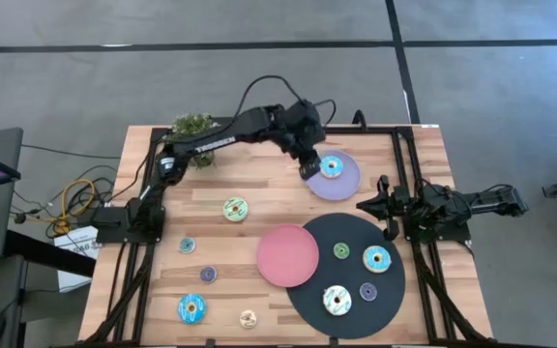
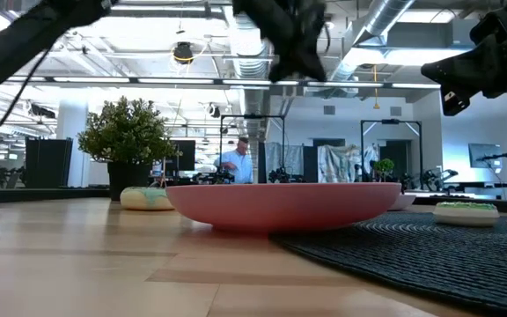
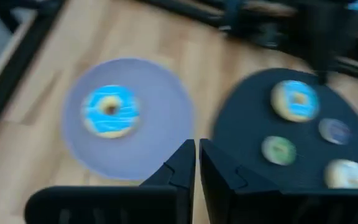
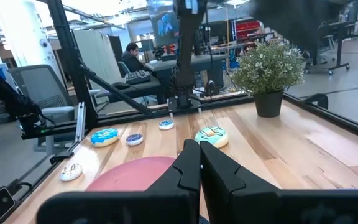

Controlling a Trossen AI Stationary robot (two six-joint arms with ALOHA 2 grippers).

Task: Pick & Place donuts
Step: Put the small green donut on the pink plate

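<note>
A blue-iced donut point(image 1: 332, 166) point(image 3: 110, 111) lies flat on the lilac plate point(image 1: 348, 184). My left gripper point(image 1: 309, 166) point(image 3: 196, 155) hovers shut and empty above that plate's left side, raised well off the table in the low view point(image 2: 293, 44). On the black disc point(image 1: 346, 232) rest a green point(image 1: 341, 251), a blue point(image 1: 376, 258), a white point(image 1: 337, 300) and a purple donut point(image 1: 367, 291). Several more lie on the wood: green-white point(image 1: 235, 208), small teal point(image 1: 187, 246), purple point(image 1: 208, 275), blue point(image 1: 191, 308), yellow point(image 1: 249, 319). My right gripper point(image 1: 391, 209) point(image 4: 199, 155) waits shut at the table's right side.
A bare pink plate point(image 1: 287, 255) point(image 2: 284, 204) overlaps the black disc's left rim at mid-table. A small potted plant point(image 1: 193, 126) stands at the far left. Dark frame rails run along the table's left and right edges. People sit in the room beyond.
</note>
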